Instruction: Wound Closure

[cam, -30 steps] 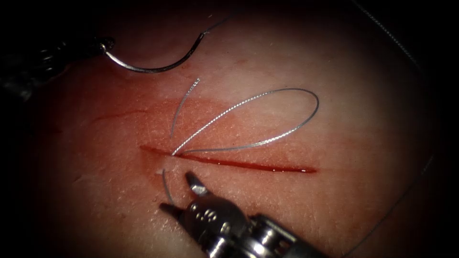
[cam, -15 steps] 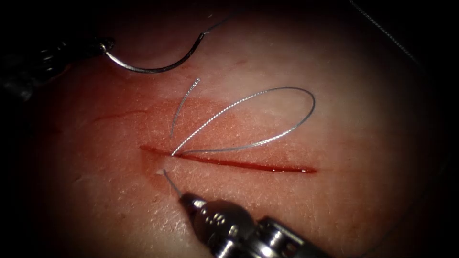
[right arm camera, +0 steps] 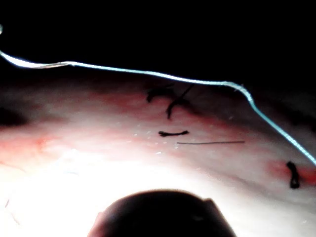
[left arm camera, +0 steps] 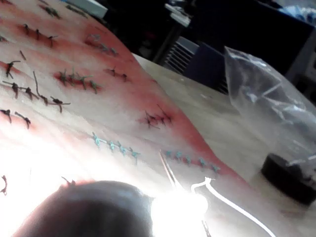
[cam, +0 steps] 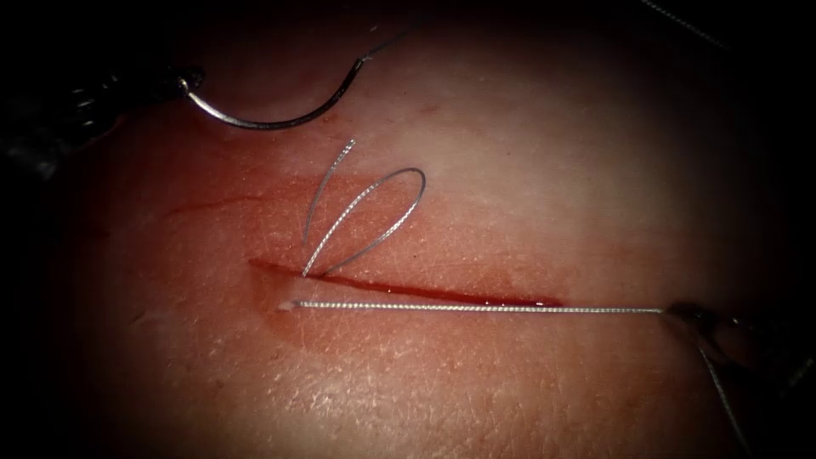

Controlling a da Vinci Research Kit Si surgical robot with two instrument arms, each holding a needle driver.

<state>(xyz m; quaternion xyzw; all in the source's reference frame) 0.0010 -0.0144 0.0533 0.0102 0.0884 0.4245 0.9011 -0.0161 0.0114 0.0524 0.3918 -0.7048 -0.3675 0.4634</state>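
The cut runs across the tissue, wet with red fluid. My left tool, at the upper left above the cut, is shut on the curved needle near its pointed end. The needle hangs free of the tissue, and thread leaves its other end. At the far right my right tool is shut on the thread. That strand is stretched taut from a hole just below the cut's left end. A small loop and a short tail rise above the cut's left end.
More thread trails down from the right tool. The thread crosses the right wrist view over old dark stitches. In the left wrist view are rows of old stitches, a plastic bag and a dark round object beside the tissue.
The right tool shut on the long thread below the cut and pulled it far to the right. The strand drew taut and the big loop shrank. The left tool stayed still.
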